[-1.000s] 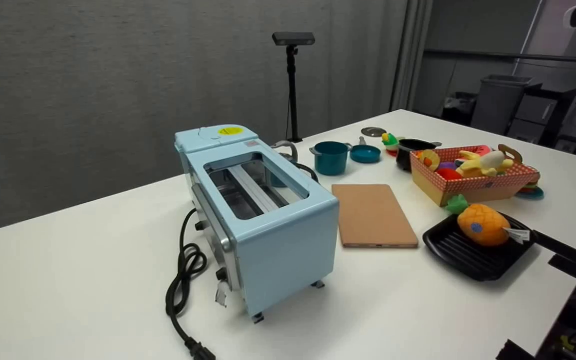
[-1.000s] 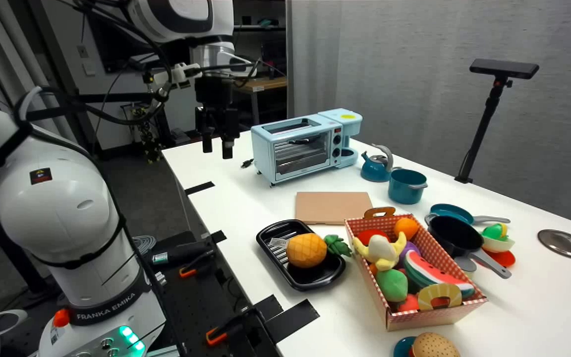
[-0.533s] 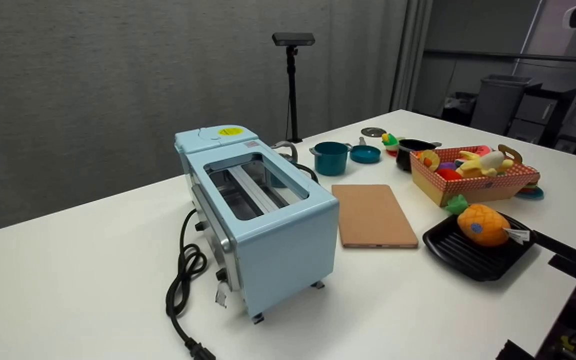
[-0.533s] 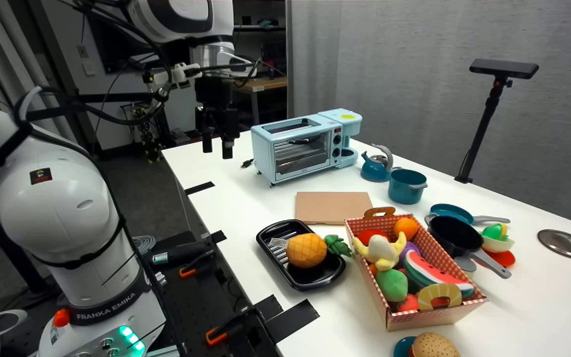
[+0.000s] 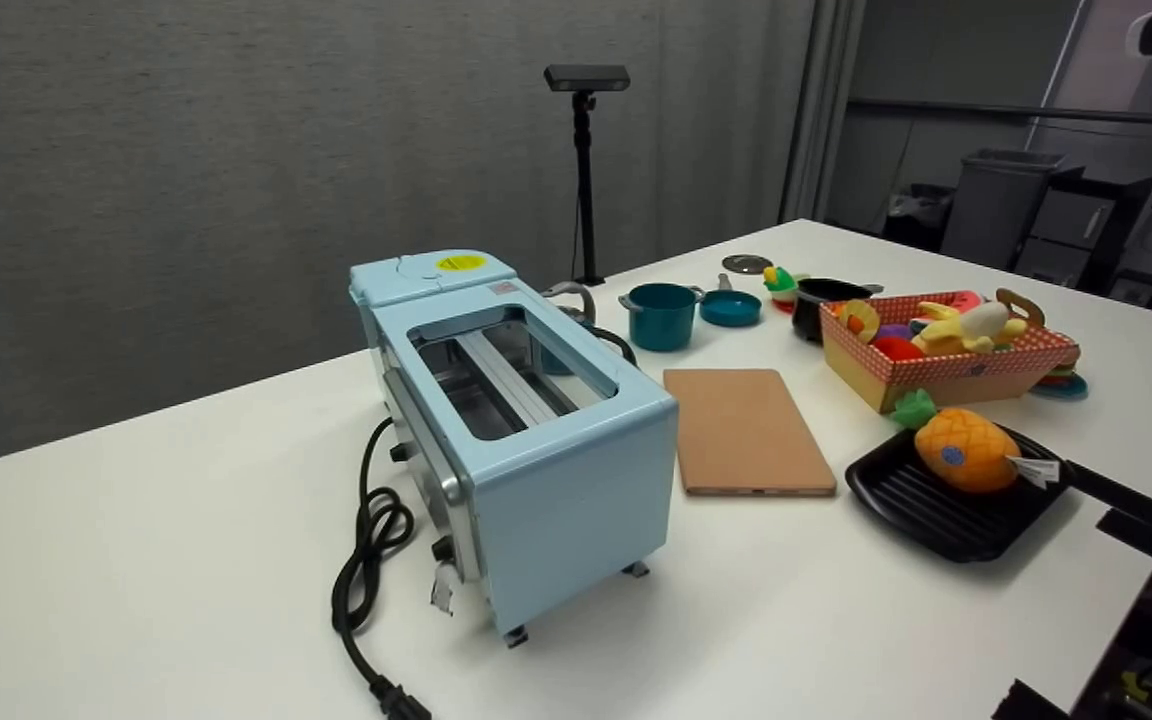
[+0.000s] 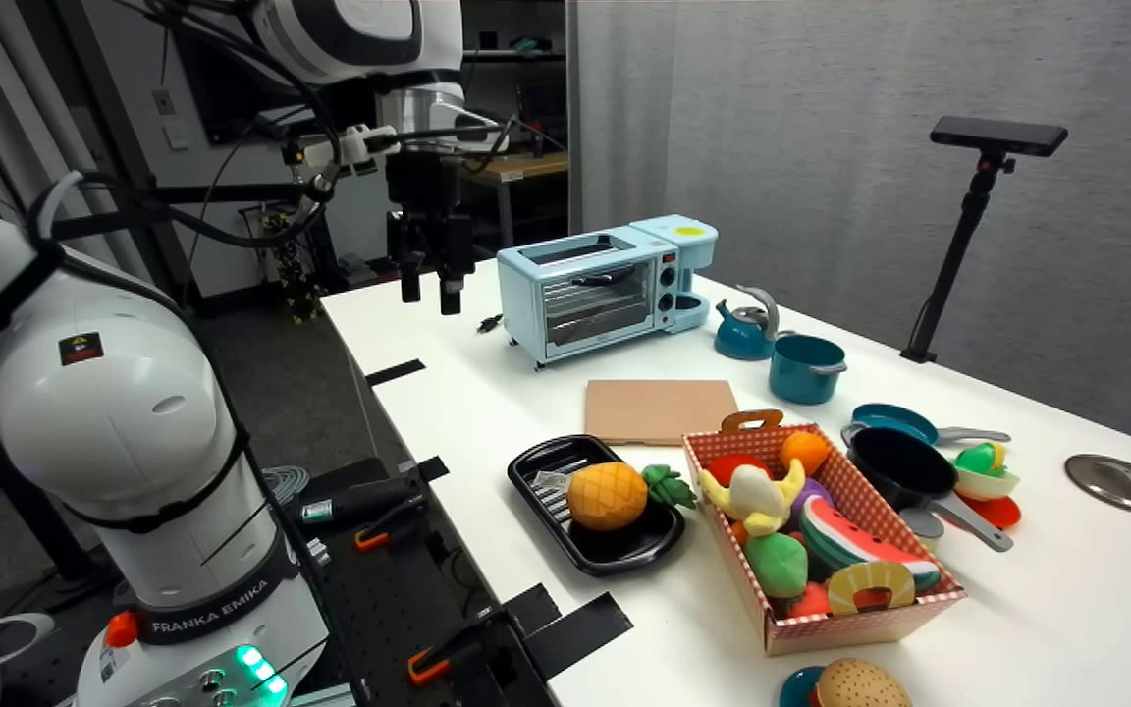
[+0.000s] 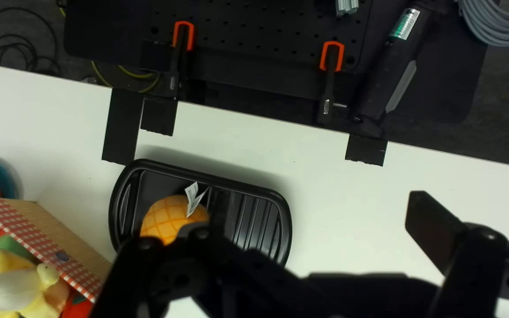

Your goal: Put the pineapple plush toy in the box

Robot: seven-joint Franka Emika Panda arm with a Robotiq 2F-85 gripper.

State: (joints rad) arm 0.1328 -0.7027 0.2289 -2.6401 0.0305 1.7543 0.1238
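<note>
The pineapple plush toy (image 5: 966, 450) is orange-yellow with a green leafy end and a white tag. It lies on its side in the black ridged pan (image 6: 565, 454), also in an exterior view (image 6: 607, 496) and partly in the wrist view (image 7: 168, 218), where a gripper finger hides part of it. The box (image 6: 734, 587) has tan sides and a red-checked rim and holds several plush foods. It stands beside the pan, near the toy's green end (image 5: 914, 409). My gripper (image 6: 431, 292) is open and empty, high above the table; its spread fingers show in the wrist view (image 7: 320, 212).
A light blue toaster oven (image 6: 590, 295) stands on the table with its cord (image 5: 373, 540). A flat brown board (image 5: 751, 430) lies between toaster and pan. Teal pot (image 6: 807, 368), kettle (image 6: 744, 336), black pot (image 6: 899, 466) and lid (image 6: 1122, 483) stand behind. Clamps (image 7: 330, 84) line the table edge.
</note>
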